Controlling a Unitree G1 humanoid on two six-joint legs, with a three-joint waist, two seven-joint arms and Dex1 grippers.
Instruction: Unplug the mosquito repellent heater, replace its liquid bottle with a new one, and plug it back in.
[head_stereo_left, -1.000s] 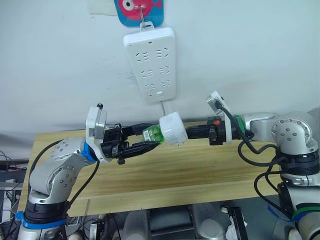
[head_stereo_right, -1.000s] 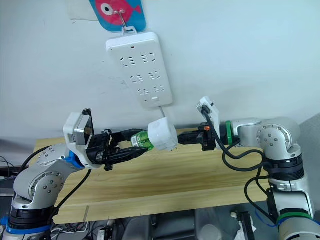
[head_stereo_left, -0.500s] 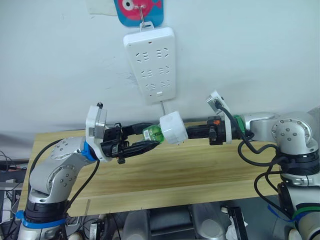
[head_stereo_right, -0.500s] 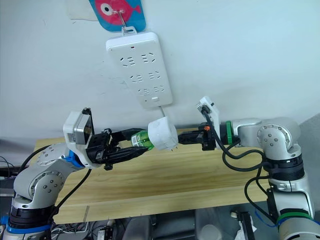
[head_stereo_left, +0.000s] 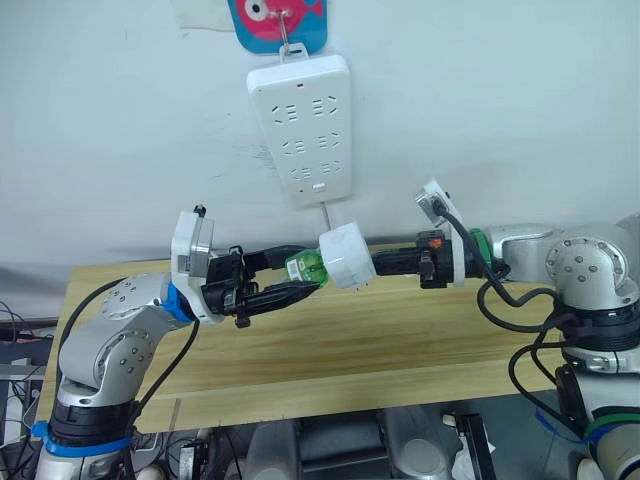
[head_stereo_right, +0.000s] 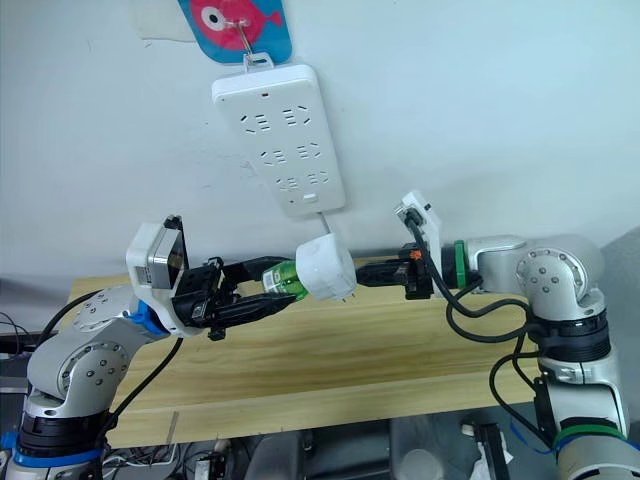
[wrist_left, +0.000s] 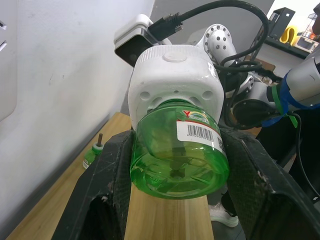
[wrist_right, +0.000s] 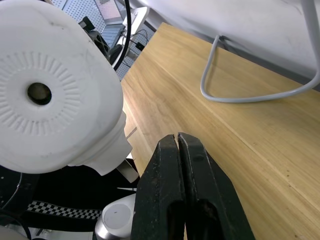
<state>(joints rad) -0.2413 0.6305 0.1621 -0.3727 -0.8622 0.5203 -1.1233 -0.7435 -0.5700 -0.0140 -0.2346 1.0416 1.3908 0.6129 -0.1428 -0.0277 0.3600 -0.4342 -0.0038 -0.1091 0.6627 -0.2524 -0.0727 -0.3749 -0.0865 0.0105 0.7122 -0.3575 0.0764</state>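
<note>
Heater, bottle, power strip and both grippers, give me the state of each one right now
Mosquito repellent heater: unplugged, held in the air.
Green bottle: fitted in the heater.
Power strip: hanging on the wall, sockets free.
Left gripper: shut on the green bottle.
Right gripper: shut, holding nothing.

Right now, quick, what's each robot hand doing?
Left gripper: fingers shut on the green bottle, which is fitted into the heater.
Right gripper: fingers shut, holding nothing, beside the heater.
</note>
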